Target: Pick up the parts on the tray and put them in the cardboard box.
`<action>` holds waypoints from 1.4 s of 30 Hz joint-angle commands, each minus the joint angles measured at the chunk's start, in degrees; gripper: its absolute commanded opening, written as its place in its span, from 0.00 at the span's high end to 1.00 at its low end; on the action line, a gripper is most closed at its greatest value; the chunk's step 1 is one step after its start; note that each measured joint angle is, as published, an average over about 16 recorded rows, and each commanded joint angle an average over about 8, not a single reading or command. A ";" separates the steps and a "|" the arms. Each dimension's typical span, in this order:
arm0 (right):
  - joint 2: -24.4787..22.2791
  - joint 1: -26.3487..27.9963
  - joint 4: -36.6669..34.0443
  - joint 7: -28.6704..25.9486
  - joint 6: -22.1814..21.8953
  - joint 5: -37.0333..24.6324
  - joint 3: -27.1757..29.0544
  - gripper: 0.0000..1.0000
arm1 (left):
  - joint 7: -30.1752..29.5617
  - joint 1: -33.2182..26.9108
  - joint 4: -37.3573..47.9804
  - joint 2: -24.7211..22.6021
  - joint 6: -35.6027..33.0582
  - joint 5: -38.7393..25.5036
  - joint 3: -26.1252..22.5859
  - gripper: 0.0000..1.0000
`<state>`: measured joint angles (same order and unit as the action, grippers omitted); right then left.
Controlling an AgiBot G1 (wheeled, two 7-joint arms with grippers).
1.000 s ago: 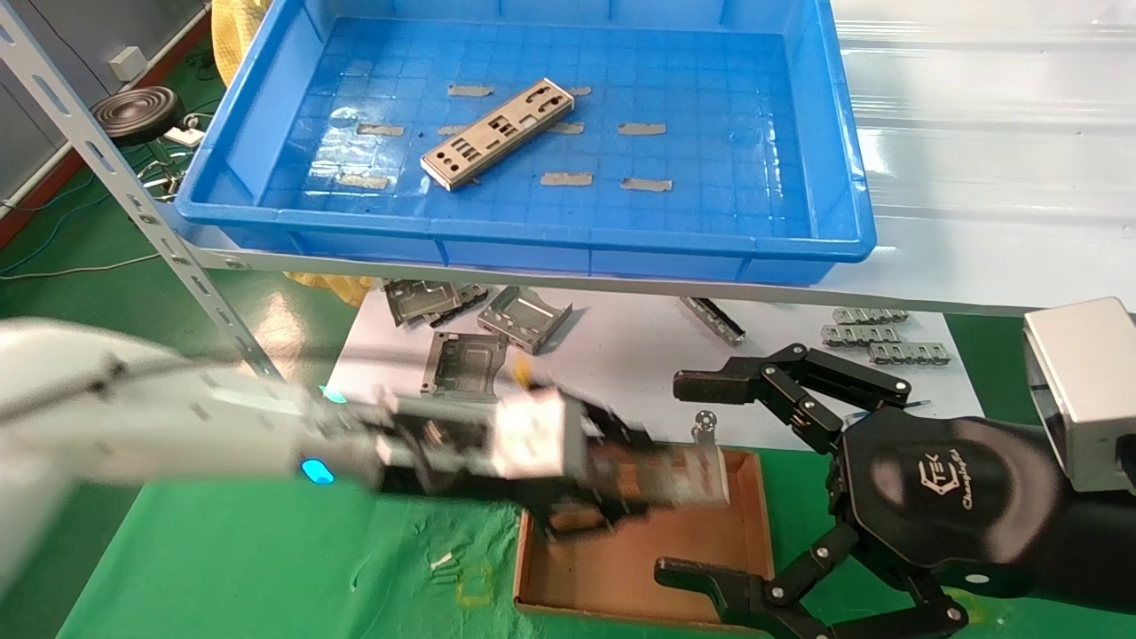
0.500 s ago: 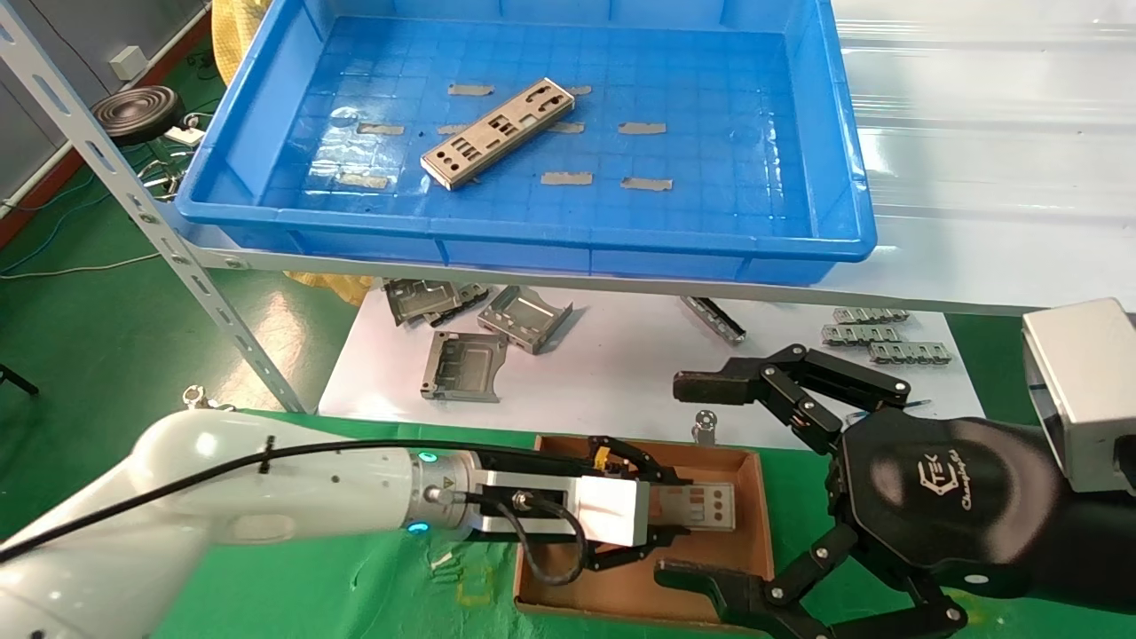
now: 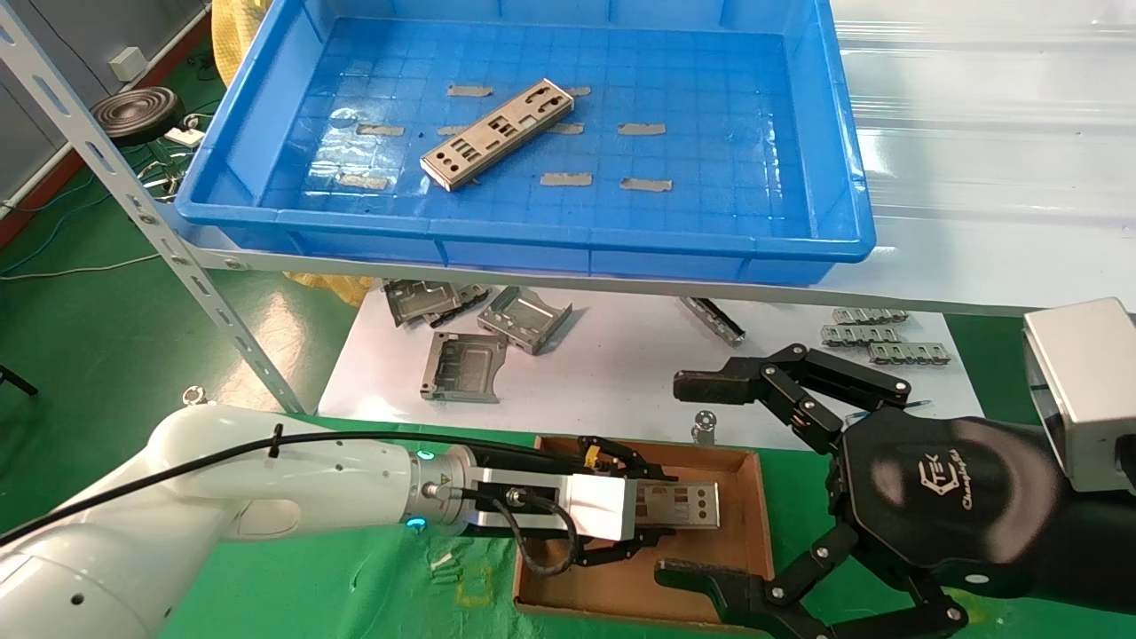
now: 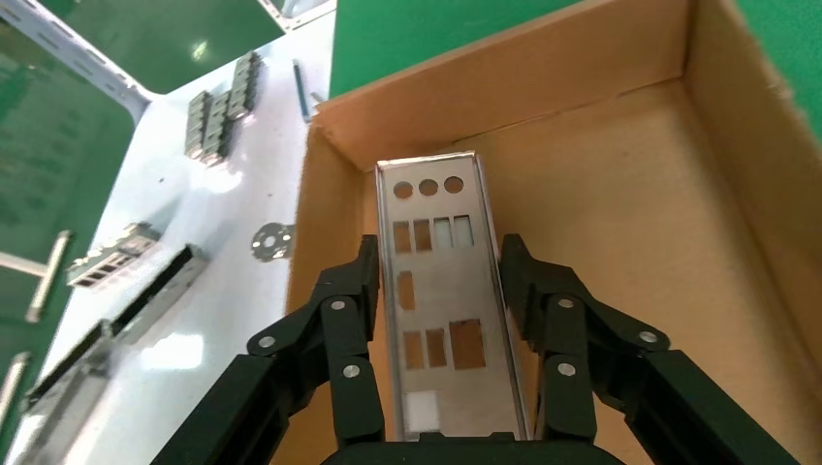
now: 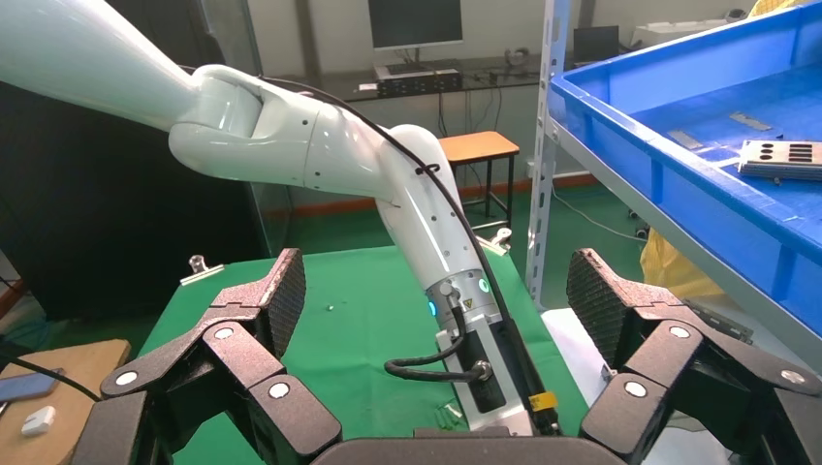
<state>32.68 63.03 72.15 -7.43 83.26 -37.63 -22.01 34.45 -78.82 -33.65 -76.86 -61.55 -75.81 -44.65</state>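
The left claw point(image 3: 661, 524) pinched a plate point(image 3: 676, 504) by its long edges, flat over the cardboard box point(image 3: 754, 506), apparently for release, while the right claw point(image 3: 710, 479) waited spread nearby.

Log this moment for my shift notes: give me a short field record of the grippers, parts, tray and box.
left gripper: shut on held part, over the cardboard box
right gripper: open, idle beside the box
held part: flat, punched, clamped by its long edges
remaining part: lying in the tray
box contents: no other part visible
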 commanded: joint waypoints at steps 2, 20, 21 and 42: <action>0.00 0.00 0.00 0.00 0.00 0.00 0.00 0.00 | 1.01 -0.33 0.91 -0.07 -0.40 0.83 -0.15 0.00; 0.00 0.00 -0.01 0.00 -0.01 0.01 0.00 0.00 | -11.16 -1.88 4.98 4.85 -17.49 12.42 2.43 0.00; -0.01 0.00 -0.01 0.00 -0.01 0.01 0.00 0.00 | -11.63 -1.83 5.03 5.08 -18.37 13.04 2.61 0.00; -0.01 -0.01 -0.03 0.01 -0.01 0.01 0.00 0.00 | -16.56 1.00 -1.21 10.36 -19.87 16.46 6.42 0.00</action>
<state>32.68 63.02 72.13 -7.42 83.25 -37.62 -22.01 17.87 -77.81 -34.88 -66.48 -81.43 -59.34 -38.23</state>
